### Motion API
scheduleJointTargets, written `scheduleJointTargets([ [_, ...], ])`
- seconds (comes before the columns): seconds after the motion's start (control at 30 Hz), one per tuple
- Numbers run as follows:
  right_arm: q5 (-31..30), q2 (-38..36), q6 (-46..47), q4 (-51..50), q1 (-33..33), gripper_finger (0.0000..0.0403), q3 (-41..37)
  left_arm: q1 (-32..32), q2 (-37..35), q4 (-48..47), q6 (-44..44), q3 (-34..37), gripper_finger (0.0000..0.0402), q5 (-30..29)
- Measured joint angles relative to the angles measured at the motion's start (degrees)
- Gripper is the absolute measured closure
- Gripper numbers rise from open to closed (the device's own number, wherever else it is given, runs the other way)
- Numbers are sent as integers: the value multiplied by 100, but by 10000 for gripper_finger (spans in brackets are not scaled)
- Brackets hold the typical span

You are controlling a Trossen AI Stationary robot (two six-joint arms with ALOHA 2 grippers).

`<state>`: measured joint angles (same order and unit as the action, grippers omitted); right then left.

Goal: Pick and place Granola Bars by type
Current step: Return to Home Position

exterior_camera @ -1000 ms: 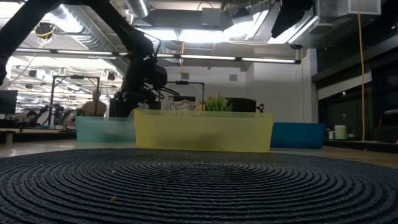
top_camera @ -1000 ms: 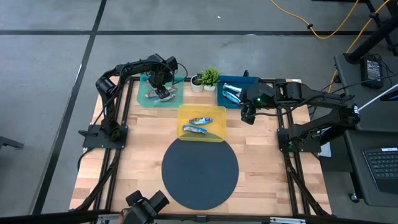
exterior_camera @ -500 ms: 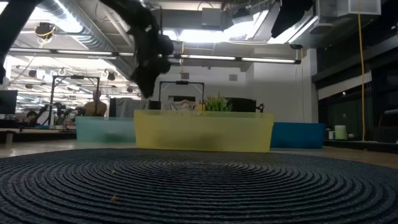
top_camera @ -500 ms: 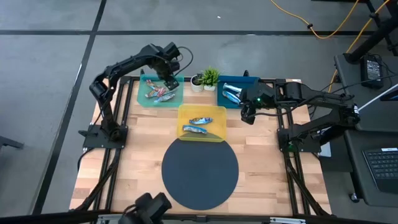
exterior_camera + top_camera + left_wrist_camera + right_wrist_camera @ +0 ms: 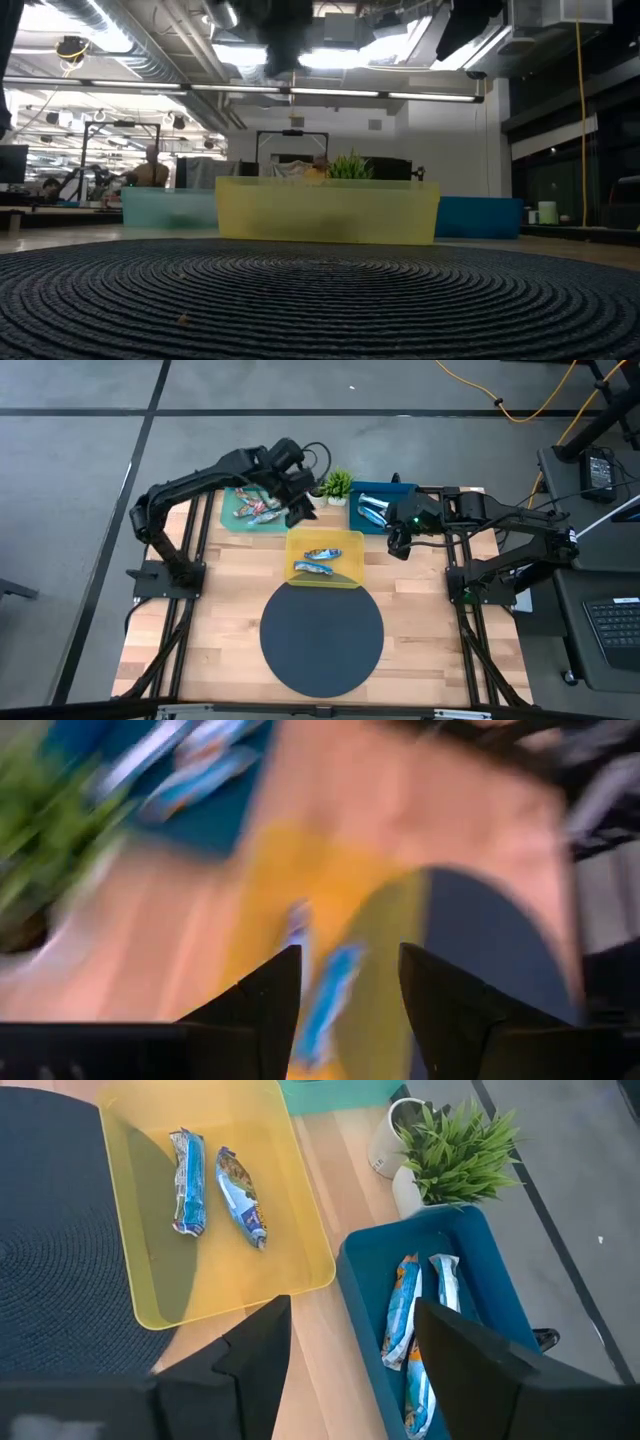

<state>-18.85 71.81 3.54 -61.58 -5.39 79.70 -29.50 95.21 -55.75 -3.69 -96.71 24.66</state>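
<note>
Looking down from above, you see the left claw (image 5: 300,512) hanging over the strip of wood between the green tray (image 5: 226,522) and the yellow tray (image 5: 352,538), close to the potted plant (image 5: 338,482). In its wrist view its fingers (image 5: 255,1010) stand apart with nothing between them. The right claw (image 5: 398,546) waits just beside the front edge of the blue tray (image 5: 408,490), over bare table (image 5: 420,620), its fingers (image 5: 245,1365) likewise spread and empty. Your open room lies on the wood either side of the yellow tray and around the round dark mat (image 5: 322,650), which fills the middle of the table's front half. The yellow tray's front rim reaches the mat's edge. The green and blue trays sit along the back edge with the plant between them, so that gap is tight for you. All the granola bars (image 5: 255,508) lie in trays. Those in the green tray show red-orange print and lie across one another, so you cannot read a single axis. The pair of bars (image 5: 318,561) in the yellow tray lie side by side, just apart, with their long axes running across the table, roughly along the front rim. The blue-tray bars (image 5: 372,510) lie close together, slanted to that tray's walls. From table height, the yellow wall hides its bars from you.
</note>
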Motion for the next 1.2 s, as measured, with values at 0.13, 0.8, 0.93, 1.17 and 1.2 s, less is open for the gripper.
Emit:
scheduleJointTargets([
  [0.13,2,-20,-71,11,1,189,-5,680,-225,1004,313,0,240,362],
  [0.8,-853,-2066,275,443,890,189,-1173,2450,-764,3690,841,584,240,488],
  [0.93,-997,-2370,468,503,1063,189,-1392,2461,-1315,4257,1049,1254,245,191],
  [1.17,-1017,-2444,307,581,1112,189,-1434,2464,-3042,5611,1392,3168,263,-697],
  [1.2,-1020,-2435,232,608,1112,189,-1434,2461,-3366,5787,1453,3492,265,-811],
])
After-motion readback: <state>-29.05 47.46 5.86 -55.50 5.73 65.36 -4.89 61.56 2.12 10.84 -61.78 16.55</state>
